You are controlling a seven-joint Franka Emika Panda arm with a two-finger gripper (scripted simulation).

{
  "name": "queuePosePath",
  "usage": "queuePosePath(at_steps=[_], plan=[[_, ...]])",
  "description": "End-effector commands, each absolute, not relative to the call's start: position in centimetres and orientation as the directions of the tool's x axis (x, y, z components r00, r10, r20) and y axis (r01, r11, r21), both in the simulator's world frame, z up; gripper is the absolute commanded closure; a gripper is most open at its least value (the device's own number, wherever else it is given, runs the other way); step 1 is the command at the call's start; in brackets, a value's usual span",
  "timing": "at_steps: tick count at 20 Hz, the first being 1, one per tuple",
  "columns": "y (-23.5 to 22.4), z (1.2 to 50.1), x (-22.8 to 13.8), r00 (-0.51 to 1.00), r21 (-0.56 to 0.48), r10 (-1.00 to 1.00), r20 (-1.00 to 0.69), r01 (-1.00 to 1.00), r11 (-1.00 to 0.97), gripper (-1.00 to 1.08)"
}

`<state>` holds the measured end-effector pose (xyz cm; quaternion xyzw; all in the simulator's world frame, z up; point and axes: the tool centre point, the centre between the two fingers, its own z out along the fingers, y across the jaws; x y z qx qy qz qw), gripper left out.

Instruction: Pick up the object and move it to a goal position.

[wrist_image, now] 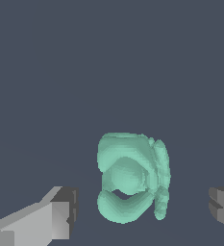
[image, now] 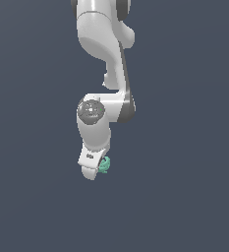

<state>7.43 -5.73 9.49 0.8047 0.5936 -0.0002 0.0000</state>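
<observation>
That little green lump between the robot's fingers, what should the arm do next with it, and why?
Probably close the fingers. In the wrist view the teal object sits between the two fingers, with open gaps on both sides, so the gripper is open and touching nothing. In the exterior view the gripper is already down beside the object, so squeezing seems next.

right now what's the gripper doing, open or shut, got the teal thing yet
Gripper: open. The teal clump sits between the two fingers with a gap on each side, so it is not gripped yet.
</observation>
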Motion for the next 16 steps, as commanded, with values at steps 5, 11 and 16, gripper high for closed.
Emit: queuePosePath(at_steps=[5,11,16], plan=[[-5.7,8.0,7.4,0.294,0.0,0.956,0.0,0.956,-0.294,-0.92],[-5.7,5.0,7.3,0.291,0.0,0.957,0.0,0.957,-0.291,-0.92],[-5.7,4.4,7.4,0.29,0.0,0.957,0.0,0.957,-0.29,-0.92]])
